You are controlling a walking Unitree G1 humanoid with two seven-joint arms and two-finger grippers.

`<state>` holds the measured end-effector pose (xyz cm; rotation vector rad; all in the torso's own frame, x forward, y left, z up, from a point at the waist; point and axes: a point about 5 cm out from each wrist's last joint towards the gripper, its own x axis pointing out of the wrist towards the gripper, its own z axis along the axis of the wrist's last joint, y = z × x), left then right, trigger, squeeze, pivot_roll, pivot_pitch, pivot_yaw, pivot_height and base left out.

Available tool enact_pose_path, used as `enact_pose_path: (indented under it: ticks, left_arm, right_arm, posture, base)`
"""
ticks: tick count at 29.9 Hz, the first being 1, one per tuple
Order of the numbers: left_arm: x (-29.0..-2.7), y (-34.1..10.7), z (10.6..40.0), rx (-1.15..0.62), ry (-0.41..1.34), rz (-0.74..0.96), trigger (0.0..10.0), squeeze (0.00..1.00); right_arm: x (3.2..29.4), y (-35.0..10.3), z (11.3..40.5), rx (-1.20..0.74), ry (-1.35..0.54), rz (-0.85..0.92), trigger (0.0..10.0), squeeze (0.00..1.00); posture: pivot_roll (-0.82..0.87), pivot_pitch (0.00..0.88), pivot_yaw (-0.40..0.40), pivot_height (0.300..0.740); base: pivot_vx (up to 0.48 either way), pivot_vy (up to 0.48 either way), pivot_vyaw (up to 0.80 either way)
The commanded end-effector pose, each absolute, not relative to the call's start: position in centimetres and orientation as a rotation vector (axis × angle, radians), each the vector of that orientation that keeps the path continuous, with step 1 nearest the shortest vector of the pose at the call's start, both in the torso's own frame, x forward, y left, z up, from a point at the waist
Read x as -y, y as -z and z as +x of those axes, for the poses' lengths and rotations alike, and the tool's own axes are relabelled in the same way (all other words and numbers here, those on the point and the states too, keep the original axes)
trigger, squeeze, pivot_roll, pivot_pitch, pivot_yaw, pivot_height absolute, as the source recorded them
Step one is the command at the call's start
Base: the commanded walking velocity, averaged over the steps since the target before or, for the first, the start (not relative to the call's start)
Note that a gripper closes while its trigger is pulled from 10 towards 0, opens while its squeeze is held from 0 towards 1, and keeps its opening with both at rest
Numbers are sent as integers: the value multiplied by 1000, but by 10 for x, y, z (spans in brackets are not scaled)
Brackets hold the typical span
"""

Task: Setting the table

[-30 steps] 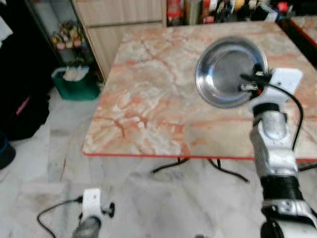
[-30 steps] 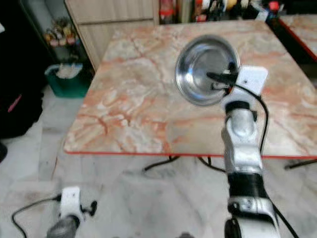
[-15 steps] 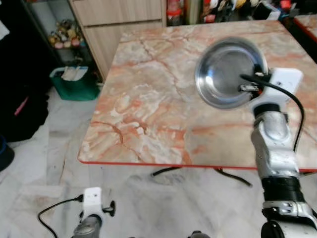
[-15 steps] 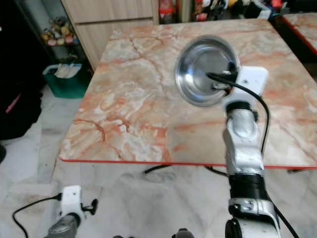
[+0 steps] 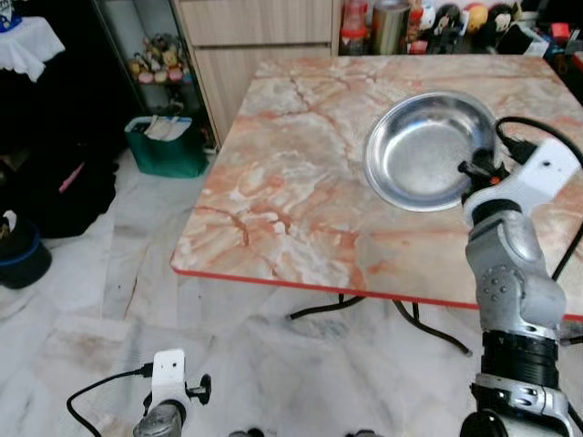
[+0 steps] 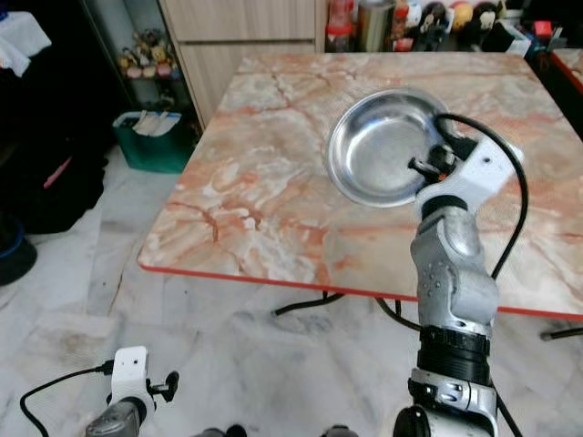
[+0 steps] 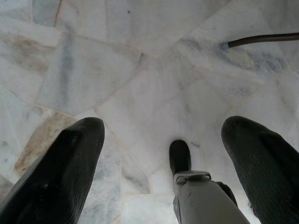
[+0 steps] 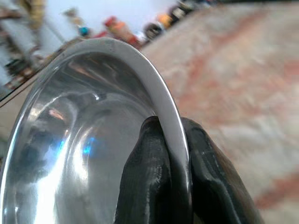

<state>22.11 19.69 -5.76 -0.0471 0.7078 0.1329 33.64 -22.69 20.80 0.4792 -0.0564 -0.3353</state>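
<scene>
Right gripper: fingers clenched on the rim of the steel bowl, one finger inside the rim, one outside. The bowl extends ahead of the fingers, held over the marble tabletop; contact with the surface cannot be confirmed. Left gripper: fingers spread apart, holding nothing, marble floor beyond them.

Steel bowl now flatter (formerly tilted upright)

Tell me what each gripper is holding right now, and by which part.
The right gripper pinches the steel bowl by its rim, over the table. The left gripper holds nothing.
</scene>
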Motion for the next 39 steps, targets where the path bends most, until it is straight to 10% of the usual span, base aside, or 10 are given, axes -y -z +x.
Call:
enact_pose_path:
  ticks: [1, 39]
  left_arm:
    - [-201, 62, 214, -742, -129, -32, 10000, 0]
    - [-202, 64, 210, -759, -106, -14, 10000, 0]
  right_arm:
    - [226, -219, 333, 83, 338, 515, 10000, 0]
    - [208, -166, 301, -190, 566, 678, 10000, 0]
  posture:
    - [-99, 170, 71, 740]
    - [-95, 182, 69, 740]
  base:
    - [0, 0, 0]
    - [0, 0, 0]
